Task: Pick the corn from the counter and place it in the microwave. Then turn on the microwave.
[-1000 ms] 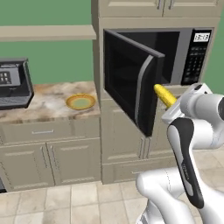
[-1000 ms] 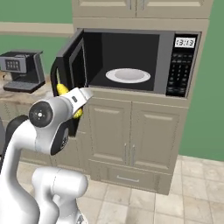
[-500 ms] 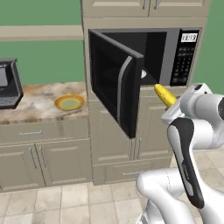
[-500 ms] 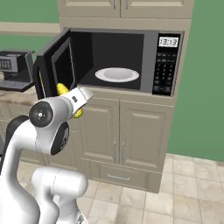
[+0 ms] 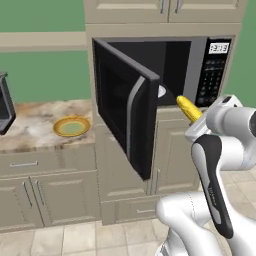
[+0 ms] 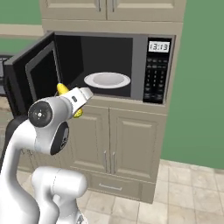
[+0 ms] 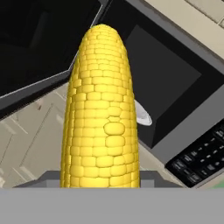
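My gripper [image 5: 196,119] is shut on the corn [image 5: 187,107], a yellow cob held up in front of the microwave [image 5: 202,59], just below the open cavity. The corn [image 7: 103,113] stands tall in the middle of the hand view and leaves both fingertips showing beside its base. From the right, the corn [image 6: 62,89] pokes out behind my hand [image 6: 80,96]. The microwave [image 6: 144,52] has its door [image 5: 125,102] swung wide to the left. Its white turntable plate [image 6: 107,80] lies bare inside. The counter [image 5: 35,127] stretches off to the left.
A yellow-rimmed green plate [image 5: 71,126] sits on the counter, with a dark coffee machine [image 5: 4,105] at the left edge. The button panel [image 6: 157,75] runs down the microwave's right side. Beige cabinet doors [image 6: 122,140] stand below, over a tiled floor [image 6: 188,192].
The base has driven right and closer, so the microwave has shifted toward the picture's middle and grown larger. The corn stays held in the gripper.
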Robot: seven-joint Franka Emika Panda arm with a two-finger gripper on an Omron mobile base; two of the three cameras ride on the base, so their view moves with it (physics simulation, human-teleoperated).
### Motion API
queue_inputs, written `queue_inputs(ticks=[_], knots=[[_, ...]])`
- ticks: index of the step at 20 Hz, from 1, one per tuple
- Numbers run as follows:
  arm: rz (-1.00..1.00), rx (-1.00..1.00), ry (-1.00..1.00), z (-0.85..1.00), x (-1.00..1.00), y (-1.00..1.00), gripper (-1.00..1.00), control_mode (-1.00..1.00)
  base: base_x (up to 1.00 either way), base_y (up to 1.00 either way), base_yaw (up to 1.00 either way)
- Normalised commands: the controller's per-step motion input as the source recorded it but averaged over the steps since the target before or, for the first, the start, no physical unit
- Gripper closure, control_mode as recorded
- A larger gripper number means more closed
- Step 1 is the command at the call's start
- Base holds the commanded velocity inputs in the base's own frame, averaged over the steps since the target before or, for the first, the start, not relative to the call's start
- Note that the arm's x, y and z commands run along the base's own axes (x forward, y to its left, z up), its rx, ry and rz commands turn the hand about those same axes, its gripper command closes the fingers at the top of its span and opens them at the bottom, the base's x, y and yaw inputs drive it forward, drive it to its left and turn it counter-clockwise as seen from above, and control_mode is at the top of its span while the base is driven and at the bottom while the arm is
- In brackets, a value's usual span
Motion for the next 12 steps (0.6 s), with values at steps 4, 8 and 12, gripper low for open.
queue_inputs(ticks=[4, 8, 12], knots=[[0.0, 0.0, 0.0, 0.0, 0.0, 0.0, 1.0, 1.0, 0.61, -0.4, 0.0], [0.0, 0.0, 0.0, 0.0, 0.0, 0.0, 1.0, 1.0, 0.44, -0.24, 0.0], [0.0, 0.0, 0.0, 0.0, 0.0, 0.0, 1.0, 1.0, 0.45, -0.16, 0.0]])
